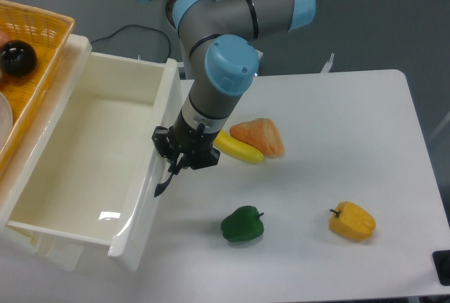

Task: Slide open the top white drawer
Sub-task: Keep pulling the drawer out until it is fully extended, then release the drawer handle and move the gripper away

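Observation:
The top white drawer [84,155] stands pulled far out to the right, its glossy white inside bare. Its curved black handle [164,185] runs along the front wall. My gripper [181,164] is shut on the upper part of that handle, with the arm reaching down from above. The lower drawer is hidden under the top one.
An orange wicker basket [42,43] with a black ball [17,57] sits on the cabinet at top left. On the table lie a banana [238,150], an orange-pink wedge [260,136], a green pepper [242,223] and a yellow pepper [352,221].

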{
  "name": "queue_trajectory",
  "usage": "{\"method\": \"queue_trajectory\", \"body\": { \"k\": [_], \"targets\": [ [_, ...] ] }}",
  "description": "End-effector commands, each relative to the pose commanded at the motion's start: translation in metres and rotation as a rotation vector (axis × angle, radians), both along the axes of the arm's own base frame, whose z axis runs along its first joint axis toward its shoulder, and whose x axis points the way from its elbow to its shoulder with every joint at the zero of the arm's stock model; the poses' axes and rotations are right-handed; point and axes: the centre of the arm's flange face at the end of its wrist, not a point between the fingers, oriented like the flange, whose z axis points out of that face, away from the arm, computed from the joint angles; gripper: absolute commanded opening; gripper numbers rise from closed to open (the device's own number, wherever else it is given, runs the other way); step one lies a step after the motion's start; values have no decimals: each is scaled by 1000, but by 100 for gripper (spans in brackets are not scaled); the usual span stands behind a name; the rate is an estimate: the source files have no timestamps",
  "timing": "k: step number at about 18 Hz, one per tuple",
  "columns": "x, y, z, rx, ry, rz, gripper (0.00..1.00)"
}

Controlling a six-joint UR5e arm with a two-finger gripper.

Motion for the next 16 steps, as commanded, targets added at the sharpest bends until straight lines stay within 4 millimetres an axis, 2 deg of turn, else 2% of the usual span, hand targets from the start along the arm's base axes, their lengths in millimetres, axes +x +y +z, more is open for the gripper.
{"method": "queue_trajectory", "body": {
  "k": [5, 7, 8, 11, 13, 16],
  "targets": [
    [-3, -2, -1, 2, 0, -1, 18],
    [-3, -2, 0, 4, 0, -1, 27],
    [-3, -2, 1, 5, 1, -1, 36],
    [-4, 0, 2, 12, -1, 0, 53],
    [-7, -3, 3, 18, -5, 8, 57],
    [-10, -3, 5, 36, -18, 14, 57]
  ]
}}
